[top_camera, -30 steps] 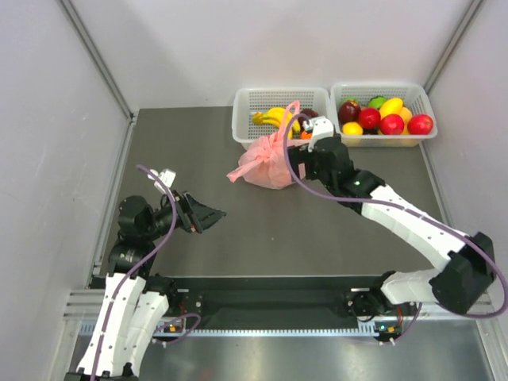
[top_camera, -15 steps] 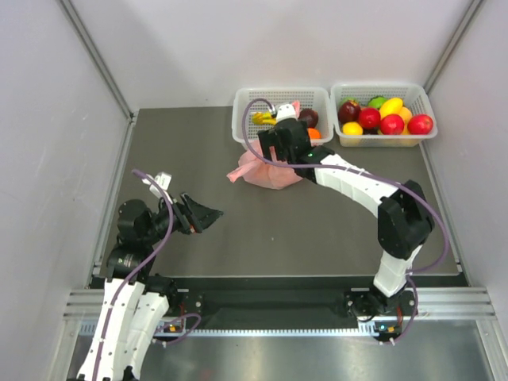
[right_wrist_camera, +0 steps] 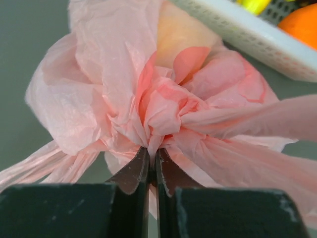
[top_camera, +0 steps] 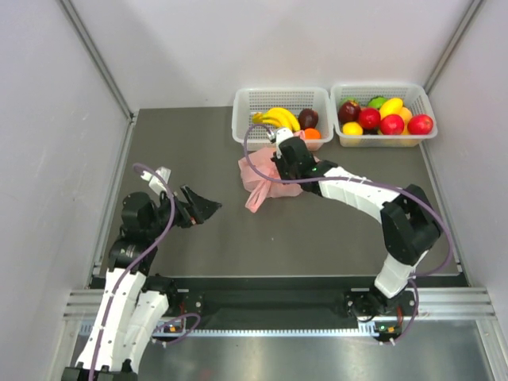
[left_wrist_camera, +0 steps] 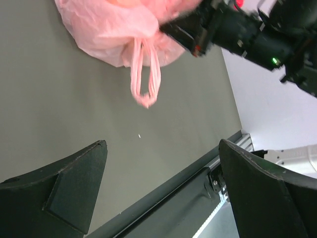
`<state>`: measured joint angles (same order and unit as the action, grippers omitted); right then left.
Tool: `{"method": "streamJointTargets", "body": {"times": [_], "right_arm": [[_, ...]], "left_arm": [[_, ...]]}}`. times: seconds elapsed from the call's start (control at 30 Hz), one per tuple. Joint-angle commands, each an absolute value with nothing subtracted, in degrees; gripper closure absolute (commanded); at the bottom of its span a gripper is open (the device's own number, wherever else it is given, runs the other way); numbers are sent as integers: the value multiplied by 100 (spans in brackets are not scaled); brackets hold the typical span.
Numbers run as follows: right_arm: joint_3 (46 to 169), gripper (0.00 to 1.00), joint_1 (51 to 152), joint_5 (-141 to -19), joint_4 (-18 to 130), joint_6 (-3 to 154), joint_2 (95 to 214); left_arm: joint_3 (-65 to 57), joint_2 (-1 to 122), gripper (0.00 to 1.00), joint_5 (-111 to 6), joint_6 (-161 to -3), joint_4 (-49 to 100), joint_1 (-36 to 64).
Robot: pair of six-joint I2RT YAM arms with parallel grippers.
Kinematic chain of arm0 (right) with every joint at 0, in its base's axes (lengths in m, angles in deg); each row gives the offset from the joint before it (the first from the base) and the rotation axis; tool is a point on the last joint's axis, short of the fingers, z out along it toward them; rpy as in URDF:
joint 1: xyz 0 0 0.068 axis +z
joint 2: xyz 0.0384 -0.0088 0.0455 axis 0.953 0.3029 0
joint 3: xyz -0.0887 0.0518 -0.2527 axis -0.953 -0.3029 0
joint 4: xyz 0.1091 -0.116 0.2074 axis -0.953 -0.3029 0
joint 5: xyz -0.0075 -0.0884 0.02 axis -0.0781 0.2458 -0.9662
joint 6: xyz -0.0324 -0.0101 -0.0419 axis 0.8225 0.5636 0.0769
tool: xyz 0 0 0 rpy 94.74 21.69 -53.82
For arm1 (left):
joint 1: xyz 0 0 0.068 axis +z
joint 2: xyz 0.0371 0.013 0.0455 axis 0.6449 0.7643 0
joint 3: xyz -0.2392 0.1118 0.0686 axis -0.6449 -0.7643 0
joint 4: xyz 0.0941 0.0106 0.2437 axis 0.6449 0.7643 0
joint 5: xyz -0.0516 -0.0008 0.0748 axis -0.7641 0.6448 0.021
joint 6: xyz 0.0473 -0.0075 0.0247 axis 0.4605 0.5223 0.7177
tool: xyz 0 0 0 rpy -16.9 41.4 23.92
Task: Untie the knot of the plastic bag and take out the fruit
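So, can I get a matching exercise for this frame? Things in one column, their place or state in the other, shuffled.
Things:
1. left end effector
2. right end effector
3. bananas
4. handle loop of the plastic bag

Place or state:
A. inside the left basket
B. open, holding nothing, over bare table
C. shut on pink plastic at the knot
D. sticking out over the table, touched by neither end effector

Pairs: 1-B, 2-C, 3-A, 4-D
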<state>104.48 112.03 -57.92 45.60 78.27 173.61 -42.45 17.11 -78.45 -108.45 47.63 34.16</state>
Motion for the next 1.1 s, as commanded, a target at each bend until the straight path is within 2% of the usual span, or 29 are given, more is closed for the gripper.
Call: {"method": "streamJointTargets", "body": {"times": [0.0,0.2,0.33,0.6,0.9,1.07], "right_arm": [[10067,100,11262,-6858,4629,8052,16577],[9109,100,11262,-8493,4674,8402,15505],[8819,100,11280,-9163,4735,8535,14934],[8633,100,11666,-9376,4982,8438,14704],[8616,100,12185,-9235,4797,8535,14976],[8677,100,12378,-9182,4735,8544,15056]], "left_arm": [[-3872,1860,1,-7682,-10834,4360,3401],[-3547,2247,1,-7541,-10790,4360,3322],[-3398,2598,1,-7348,-10834,4325,3015],[-3213,3337,1,-6434,-10678,4079,1556],[-3125,3812,1,-5547,-9930,4220,1019],[-3143,4031,1,-5633,-9683,4044,756]]}}
